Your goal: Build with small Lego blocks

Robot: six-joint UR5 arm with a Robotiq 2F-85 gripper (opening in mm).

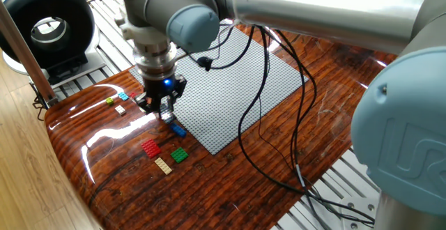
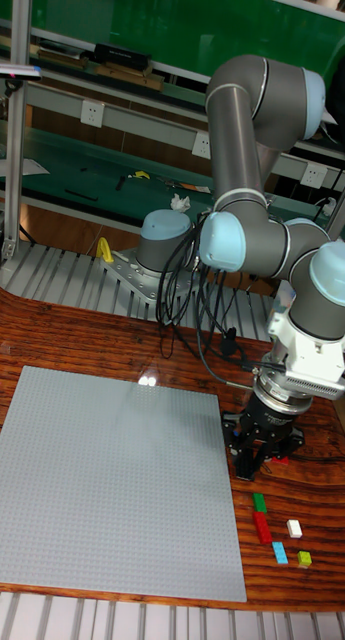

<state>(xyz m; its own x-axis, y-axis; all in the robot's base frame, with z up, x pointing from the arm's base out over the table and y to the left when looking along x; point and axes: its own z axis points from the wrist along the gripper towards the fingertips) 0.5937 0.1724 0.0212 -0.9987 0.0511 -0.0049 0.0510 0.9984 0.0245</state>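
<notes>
Fixed view, left to right: small cluster at the table's [image 1: 104,181] left edge: yellow-green block [image 1: 110,101], light blue block [image 1: 123,95], white block [image 1: 120,109]. A red bit shows just behind them, partly hidden by the gripper.

Gripper [image 1: 165,114] points straight down, fingertips low over the near-left edge of the grey baseplate [image 1: 223,90]. Something small and pale sits between the fingertips (possibly a brick, too small to confirm). Can't tell whether the jaws are clamped or just close together.

Blue block [image 1: 178,129] lies on the wood just below and right of the fingertips, beside the baseplate edge. Further toward the camera: red block [image 1: 151,148], tan block [image 1: 164,165], green block [image 1: 180,155], loose and close together.

Black cables [image 1: 279,118] run across the baseplate and the table at right.

Tall view: gripper [image 2: 255,458] sits just off the baseplate's [image 2: 112,470] right edge.
</notes>
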